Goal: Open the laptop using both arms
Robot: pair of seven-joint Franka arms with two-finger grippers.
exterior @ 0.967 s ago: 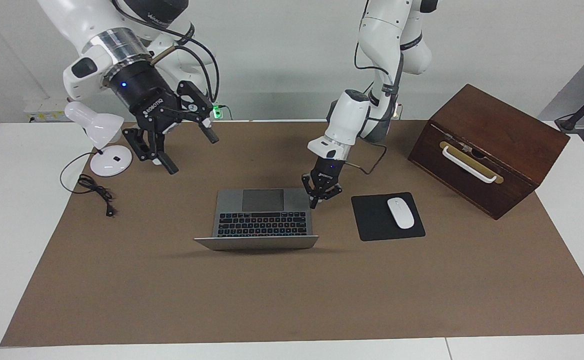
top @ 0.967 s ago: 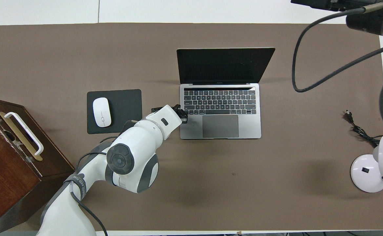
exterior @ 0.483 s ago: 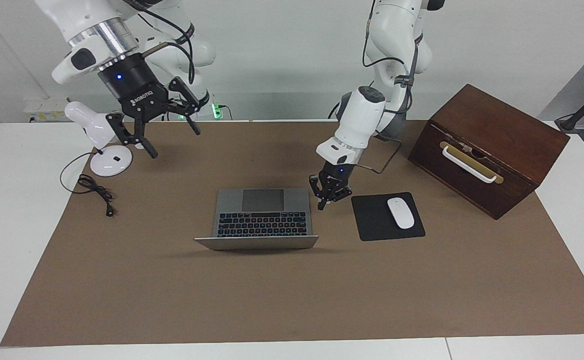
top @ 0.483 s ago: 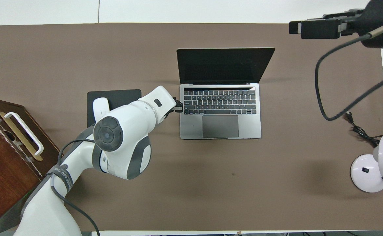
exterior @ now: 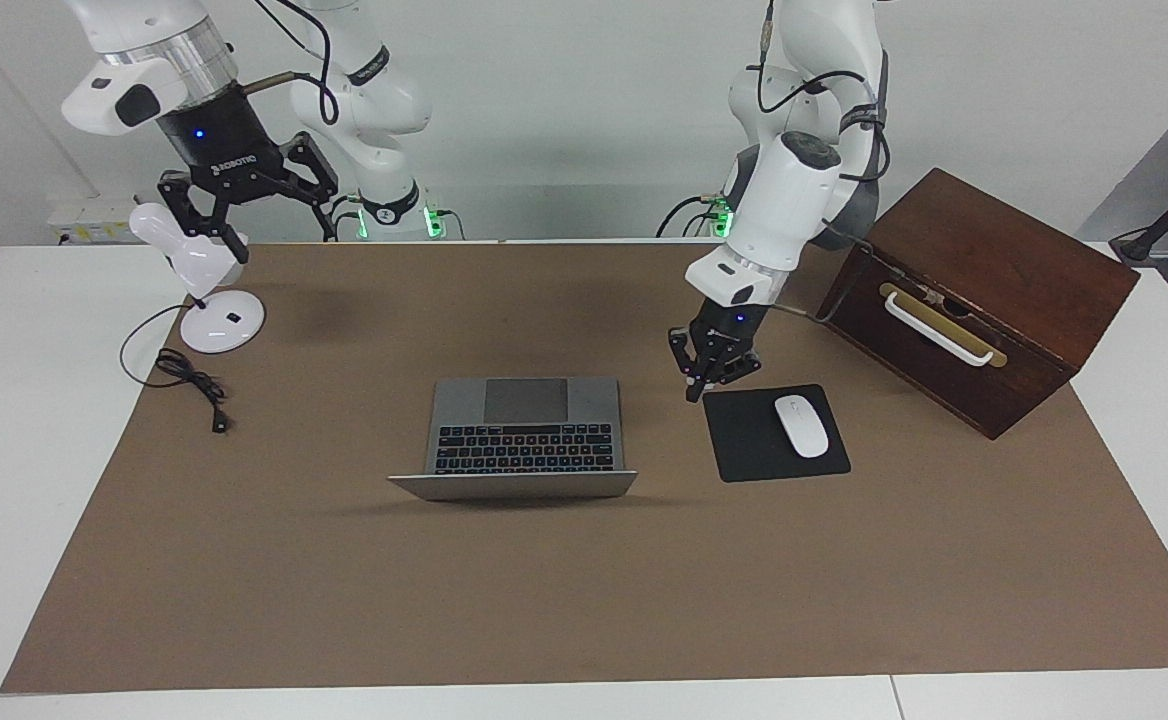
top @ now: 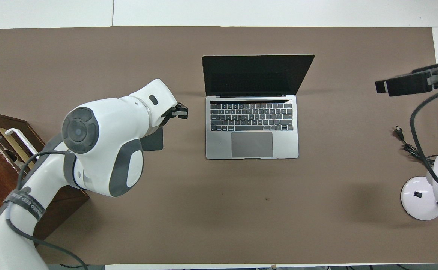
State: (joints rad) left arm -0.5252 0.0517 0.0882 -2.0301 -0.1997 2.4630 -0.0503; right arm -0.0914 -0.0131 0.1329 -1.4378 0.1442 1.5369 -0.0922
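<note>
The silver-grey laptop (exterior: 528,428) lies open in the middle of the brown mat, its lid up and its dark screen (top: 257,75) facing the robots. Black keys and the grey trackpad (top: 252,144) show. My left gripper (exterior: 704,378) hangs clear of the laptop, over the mat between the laptop and the black mouse pad; it also shows in the overhead view (top: 180,111). My right gripper (exterior: 282,238) is raised, open wide and empty, above the mat, on the laptop's side of the desk lamp at the right arm's end. One of its fingers (top: 410,82) shows in the overhead view.
A black mouse pad (exterior: 752,445) with a white mouse (exterior: 802,425) lies beside the laptop toward the left arm's end. A brown wooden box (exterior: 974,290) with a white handle stands past it. A white desk lamp (exterior: 209,320) and its loose cable (exterior: 189,380) are at the right arm's end.
My left gripper has left the laptop's corner, rising and moving toward the mouse pad. My right gripper has drawn back and down toward its base, nearer the lamp. The laptop has not moved.
</note>
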